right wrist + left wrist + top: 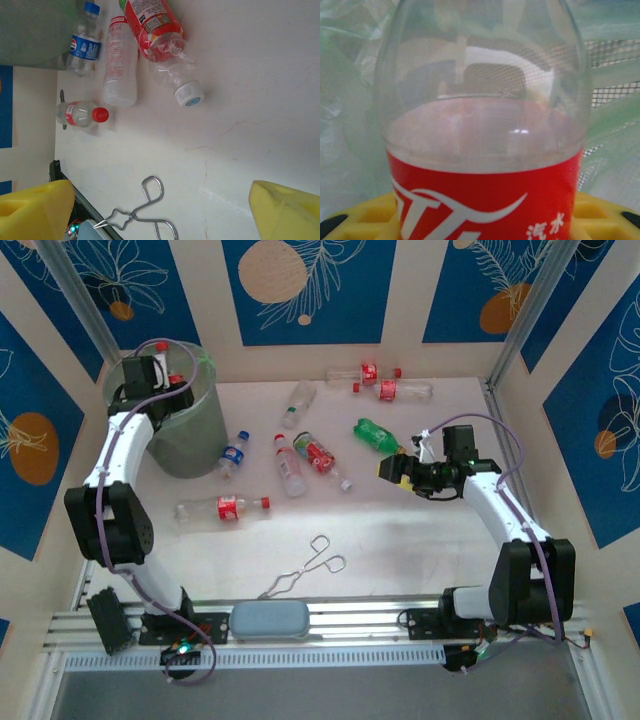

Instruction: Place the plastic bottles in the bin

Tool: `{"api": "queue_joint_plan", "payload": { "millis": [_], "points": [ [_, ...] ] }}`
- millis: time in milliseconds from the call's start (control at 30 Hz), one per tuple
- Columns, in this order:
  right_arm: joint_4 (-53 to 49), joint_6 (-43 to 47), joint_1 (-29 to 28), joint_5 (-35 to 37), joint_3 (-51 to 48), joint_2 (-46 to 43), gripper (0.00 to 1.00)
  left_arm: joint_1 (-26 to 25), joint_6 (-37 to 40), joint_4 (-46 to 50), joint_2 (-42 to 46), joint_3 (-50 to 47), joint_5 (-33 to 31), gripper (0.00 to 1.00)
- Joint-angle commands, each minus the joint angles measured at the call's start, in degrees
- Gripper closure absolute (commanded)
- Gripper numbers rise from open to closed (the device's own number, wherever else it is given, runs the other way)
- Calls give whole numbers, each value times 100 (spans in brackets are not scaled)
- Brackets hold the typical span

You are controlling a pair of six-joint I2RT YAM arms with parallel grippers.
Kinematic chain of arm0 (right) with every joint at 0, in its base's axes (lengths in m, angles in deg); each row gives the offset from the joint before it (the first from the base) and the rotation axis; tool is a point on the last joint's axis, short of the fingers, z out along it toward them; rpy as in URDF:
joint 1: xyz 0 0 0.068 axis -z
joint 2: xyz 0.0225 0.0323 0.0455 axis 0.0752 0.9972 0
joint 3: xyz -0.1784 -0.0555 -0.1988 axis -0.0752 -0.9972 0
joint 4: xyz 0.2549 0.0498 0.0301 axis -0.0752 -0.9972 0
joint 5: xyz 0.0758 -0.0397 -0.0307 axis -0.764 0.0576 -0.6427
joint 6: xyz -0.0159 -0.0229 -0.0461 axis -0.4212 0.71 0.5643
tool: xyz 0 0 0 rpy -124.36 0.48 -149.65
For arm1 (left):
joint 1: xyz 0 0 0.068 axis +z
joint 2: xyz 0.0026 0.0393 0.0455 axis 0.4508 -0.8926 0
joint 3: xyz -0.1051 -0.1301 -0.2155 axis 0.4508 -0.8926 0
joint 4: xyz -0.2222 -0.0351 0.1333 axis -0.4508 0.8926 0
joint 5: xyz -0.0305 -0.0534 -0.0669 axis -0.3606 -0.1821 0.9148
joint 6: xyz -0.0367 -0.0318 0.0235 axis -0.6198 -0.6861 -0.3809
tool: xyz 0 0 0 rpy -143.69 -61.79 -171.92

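Note:
My left gripper (pixel 152 372) hangs over the mouth of the bin (pixel 190 435), shut on a clear red-labelled bottle (pixel 485 150) that stands between its yellow fingers (pixel 365 220). The bin's translucent wall shows behind the bottle in the left wrist view. Several other plastic bottles lie on the table: a blue-labelled one (pixel 233 453) beside the bin, a red-capped one (pixel 222 508) nearer the front, two in the middle (pixel 288 465), a green one (pixel 378 434) and three at the back (pixel 385 388). My right gripper (pixel 395 468) hovers open just right of the green bottle, holding nothing.
Metal tongs (pixel 305 568) lie near the front edge, below my right gripper's open jaws in the right wrist view (pixel 145 210). A grey-blue pad (pixel 268 620) sits on the front rail. Walls close in the table on three sides.

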Motion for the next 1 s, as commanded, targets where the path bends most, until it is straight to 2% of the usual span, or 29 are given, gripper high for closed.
{"api": "queue_joint_plan", "payload": {
  "millis": [0,167,300,400,533,700,833,967],
  "points": [
    [28,27,-40,-28,-39,41,9,-44,-32,-328,66,-118,213,100],
    [46,27,-40,0,-75,57,9,-44,5,-299,-46,-116,296,100],
    [57,33,-36,17,-82,67,9,-44,23,-298,-102,-80,380,76],
    [61,43,-40,27,-92,65,9,-44,22,-288,-124,-53,416,65],
    [69,40,-39,45,-117,72,9,-44,21,-263,-157,-25,460,60],
    [81,39,-35,53,-144,66,9,-44,18,-223,-159,13,486,45],
    [85,63,-40,78,-153,69,9,-45,40,-182,-147,43,477,29],
    [84,63,-40,89,-161,59,9,-49,58,-128,-126,66,485,20]
  ]
}}
